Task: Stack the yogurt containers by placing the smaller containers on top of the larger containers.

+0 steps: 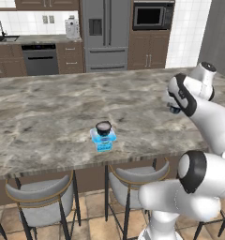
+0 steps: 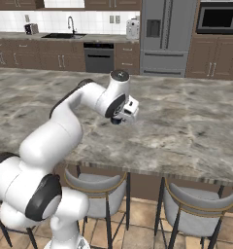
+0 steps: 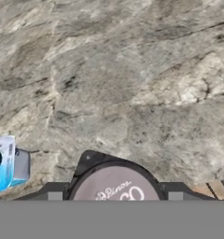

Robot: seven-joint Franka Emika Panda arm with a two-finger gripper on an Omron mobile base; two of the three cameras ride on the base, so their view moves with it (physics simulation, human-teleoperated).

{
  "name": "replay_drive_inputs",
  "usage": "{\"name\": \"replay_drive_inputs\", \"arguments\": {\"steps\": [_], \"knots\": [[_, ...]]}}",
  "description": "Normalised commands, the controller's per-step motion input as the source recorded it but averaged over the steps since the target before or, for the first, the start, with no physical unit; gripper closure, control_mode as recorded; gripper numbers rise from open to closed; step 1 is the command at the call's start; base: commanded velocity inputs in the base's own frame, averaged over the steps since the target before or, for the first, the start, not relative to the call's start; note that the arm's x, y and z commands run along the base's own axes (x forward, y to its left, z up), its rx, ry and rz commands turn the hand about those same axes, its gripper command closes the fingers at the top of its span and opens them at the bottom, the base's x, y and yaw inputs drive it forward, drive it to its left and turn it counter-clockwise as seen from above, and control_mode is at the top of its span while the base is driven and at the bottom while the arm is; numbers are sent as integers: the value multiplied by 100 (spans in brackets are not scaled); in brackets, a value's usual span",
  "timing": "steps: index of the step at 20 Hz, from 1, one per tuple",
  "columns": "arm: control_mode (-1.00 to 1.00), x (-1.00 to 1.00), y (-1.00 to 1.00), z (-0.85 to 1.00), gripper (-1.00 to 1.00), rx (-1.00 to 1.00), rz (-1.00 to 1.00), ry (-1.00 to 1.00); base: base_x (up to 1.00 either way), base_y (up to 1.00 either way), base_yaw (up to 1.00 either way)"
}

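A round dark cup with a pale printed top [image 3: 115,183] sits between my fingertips [image 3: 53,195] in the hand view, with my gripper [image 3: 115,196] shut on its sides. My gripper [image 1: 173,108] [image 2: 122,117] hangs above the marble counter [image 1: 48,112], right of the tub. The light-blue squarish tub [image 1: 104,139] [image 3: 5,163] stands near the counter's front edge. Another dark cup with a pale top [image 1: 103,127] rests on it. In the right base view my arm hides the tub.
Grey bar stools [image 1: 39,197] [image 1: 133,180] [image 2: 198,206] are tucked under the counter's near edge. Bare marble stretches around the tub and beyond my gripper. Cabinets, a fridge and an oven line the far wall.
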Motion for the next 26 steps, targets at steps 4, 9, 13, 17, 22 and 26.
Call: {"name": "replay_drive_inputs", "arguments": {"steps": [4, 9, 13, 17, 22, 26], "knots": [[-100, -24, 33, 11, 100, -1, 0, -7, 0, 0, 0], [-100, -26, 36, 13, 100, -2, 0, -5, 0, 0, 0], [-100, -25, 34, 15, 100, -3, 0, -2, 0, 0, 0], [-100, -22, 27, 22, 100, -4, 0, -3, 0, 0, 0], [-100, -14, 18, 27, 100, -4, 0, 0, 0, 0, 0], [-100, -19, 21, 26, 100, -2, 0, 0, 0, 0, 0]]}}
